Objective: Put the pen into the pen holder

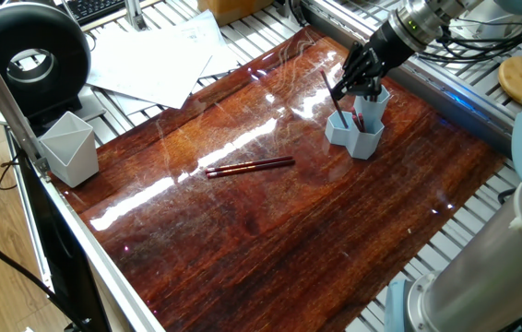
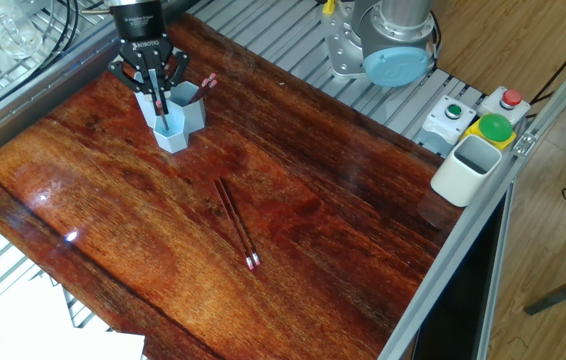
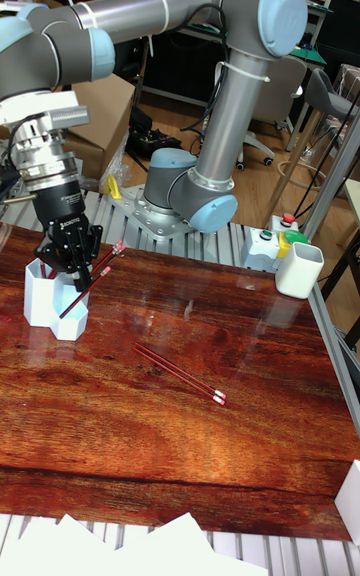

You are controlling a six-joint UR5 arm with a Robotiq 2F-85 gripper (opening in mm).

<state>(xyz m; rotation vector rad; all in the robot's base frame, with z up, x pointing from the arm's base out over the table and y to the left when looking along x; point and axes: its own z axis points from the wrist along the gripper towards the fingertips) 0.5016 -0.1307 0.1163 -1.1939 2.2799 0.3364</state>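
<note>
The light blue pen holder (image 1: 361, 136) (image 2: 181, 128) (image 3: 44, 308) stands near the far edge of the wooden table. A dark red pen (image 1: 331, 100) (image 2: 161, 106) (image 3: 70, 304) leans in one of its tubes, lower end inside, pink end up. My gripper (image 1: 346, 88) (image 2: 156, 88) (image 3: 80, 283) hangs just above the holder, its fingers shut on this pen's shaft. Other pens rest in another tube. Two more red pens (image 1: 248, 167) (image 2: 236, 224) (image 3: 180, 374) lie side by side mid-table.
A pale grey-white angular cup (image 1: 69, 148) (image 2: 469, 166) (image 3: 299, 272) stands at the table's edge beside a button box (image 2: 485, 118). Loose papers (image 1: 160, 55) lie beyond the table. The arm's base (image 2: 395, 45) sits on the slatted frame behind.
</note>
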